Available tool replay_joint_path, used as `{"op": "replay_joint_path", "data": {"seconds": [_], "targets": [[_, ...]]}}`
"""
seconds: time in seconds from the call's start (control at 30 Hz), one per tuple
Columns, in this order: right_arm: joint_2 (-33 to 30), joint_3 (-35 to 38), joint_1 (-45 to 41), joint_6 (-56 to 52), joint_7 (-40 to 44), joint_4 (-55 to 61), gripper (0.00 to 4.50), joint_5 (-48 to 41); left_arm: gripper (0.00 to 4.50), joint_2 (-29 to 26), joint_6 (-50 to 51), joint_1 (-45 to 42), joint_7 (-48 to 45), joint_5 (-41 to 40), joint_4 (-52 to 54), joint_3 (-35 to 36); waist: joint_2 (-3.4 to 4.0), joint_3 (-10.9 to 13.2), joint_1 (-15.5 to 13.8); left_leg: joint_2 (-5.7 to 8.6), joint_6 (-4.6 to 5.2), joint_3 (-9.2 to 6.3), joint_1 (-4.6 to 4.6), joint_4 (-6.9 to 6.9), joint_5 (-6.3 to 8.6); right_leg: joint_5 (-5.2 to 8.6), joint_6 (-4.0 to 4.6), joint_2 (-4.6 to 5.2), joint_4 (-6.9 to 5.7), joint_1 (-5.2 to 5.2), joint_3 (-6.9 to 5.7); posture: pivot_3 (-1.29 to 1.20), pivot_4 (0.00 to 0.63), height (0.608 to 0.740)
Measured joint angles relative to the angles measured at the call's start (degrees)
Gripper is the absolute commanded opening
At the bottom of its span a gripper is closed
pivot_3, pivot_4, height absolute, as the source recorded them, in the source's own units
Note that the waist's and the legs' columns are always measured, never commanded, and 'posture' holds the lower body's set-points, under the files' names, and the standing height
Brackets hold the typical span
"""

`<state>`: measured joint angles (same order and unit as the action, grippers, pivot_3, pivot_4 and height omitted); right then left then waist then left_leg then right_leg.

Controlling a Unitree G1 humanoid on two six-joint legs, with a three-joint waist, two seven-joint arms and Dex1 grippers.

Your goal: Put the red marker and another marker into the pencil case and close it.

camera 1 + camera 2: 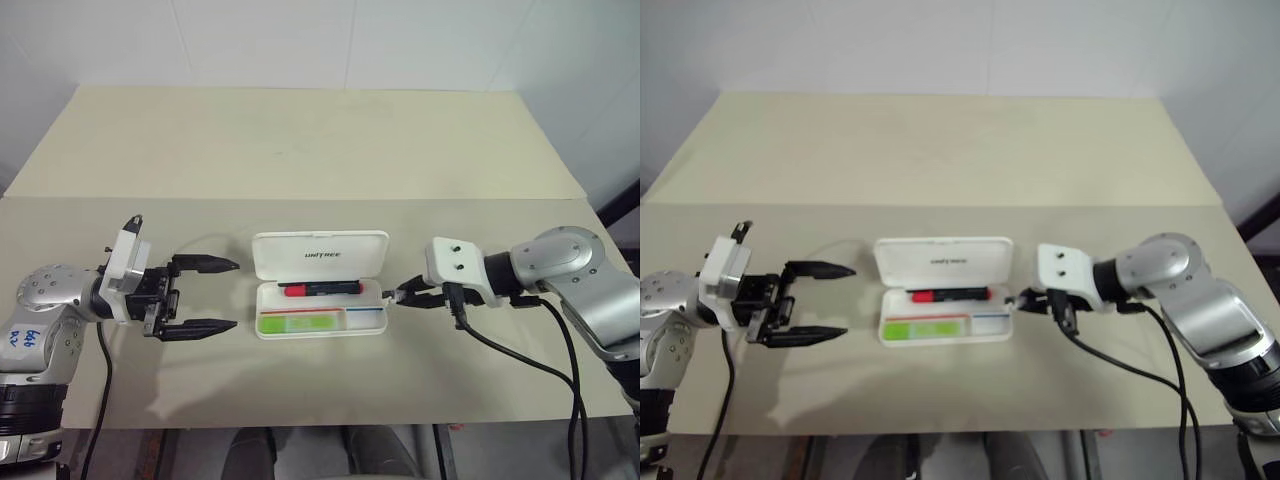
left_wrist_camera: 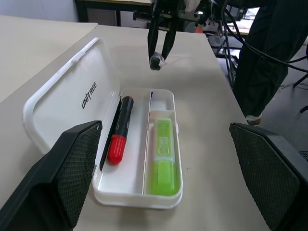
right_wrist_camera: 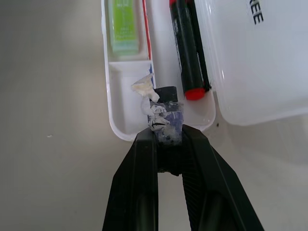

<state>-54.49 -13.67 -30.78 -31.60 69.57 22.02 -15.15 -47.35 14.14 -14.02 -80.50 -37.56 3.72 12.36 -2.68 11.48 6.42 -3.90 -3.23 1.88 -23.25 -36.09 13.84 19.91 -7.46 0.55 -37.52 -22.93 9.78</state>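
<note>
The pencil case [image 1: 320, 285] lies open in the middle of the table [image 1: 300, 150], its lid [image 1: 320, 256] tilted back on the far side with the lettering facing up. Both items are already inside: the red marker [image 1: 322, 288] sits in the rear compartment next to the hinge, and the green highlighter [image 1: 296, 322] lies in the front compartment toward the robot's left. What seems to remain is putting in the small item held by the right gripper, then closing the lid.

The left gripper [image 1: 205, 296] hovers beside the left end of the case with its 2 fingers spread wide and holding nothing. The right gripper [image 1: 406, 297] sits just off the right end of the case, fingers drawn nearly together; in the right wrist view [image 3: 166, 130] a small solid item in a worn wrapper, like an eraser, is held between the tips.

The risks from here, as I judge them:
- The lid stands tilted off the table, so a fingertip can get at its far edge. A push that slides over it would shove the whole case across the smooth surface instead of turning the lid.
- With the case unbraced, lifting the lid from 1 end could twist or tip the tray, and the round marker may roll out.
- The marker rests close to the hinge; if it rides up against the wall, the lid may stop short of latching.
- The small item held in the right fingertips could drop outside the case.
</note>
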Motion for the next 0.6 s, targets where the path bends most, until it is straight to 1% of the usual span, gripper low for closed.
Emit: {"op": "replay_joint_path", "data": {"seconds": [0.2, 0.47, 0.53, 0.6], "targets": [[2.04, -3.84, 0.36, 0.36, -1.0, -0.12, 0.34, 3.01, 4.5, 0.05, 0.0, 1.3, 0.94, -0.01, 0.52, 0.02, 0.0, 0.0, -0.2, 0.01, -0.01, -0.01, -0.04, 0.01, 0.01, 0.01, 0.01, 0.03, 0.05, 0.0, -0.02, 0.0, 0.15, 0.74], [3.95, -5.71, 0.47, -0.72, -2.04, -0.11, 0.34, 4.46, 4.5, 0.05, 0.06, 2.26, 1.96, -0.05, 2.54, 0.06, 0.0, 0.0, -0.19, 0.01, -0.01, -0.01, -0.02, 0.0, 0.01, 0.01, 0.01, 0.02, 0.03, 0.0, -0.02, 0.0, 0.15, 0.74], [4.58, -6.24, 0.49, -1.19, -2.34, -0.11, 1.07, 4.56, 4.5, 0.05, 0.1, 2.39, 2.12, -0.06, 2.56, 0.07, 0.0, 0.0, -0.18, 0.0, -0.01, -0.01, -0.02, 0.0, 0.01, 0.01, 0.01, 0.02, 0.03, 0.0, -0.02, 0.0, 0.15, 0.74], [5.04, -6.25, 0.48, -1.93, -2.65, 0.01, 1.64, 4.55, 4.5, 0.05, 0.1, 2.4, 2.19, -0.07, 2.56, 0.08, 0.0, 0.0, -0.2, 0.01, -0.01, -0.01, -0.03, 0.0, 0.01, 0.01, 0.01, 0.02, 0.04, 0.0, -0.02, 0.0, 0.15, 0.74]]}}
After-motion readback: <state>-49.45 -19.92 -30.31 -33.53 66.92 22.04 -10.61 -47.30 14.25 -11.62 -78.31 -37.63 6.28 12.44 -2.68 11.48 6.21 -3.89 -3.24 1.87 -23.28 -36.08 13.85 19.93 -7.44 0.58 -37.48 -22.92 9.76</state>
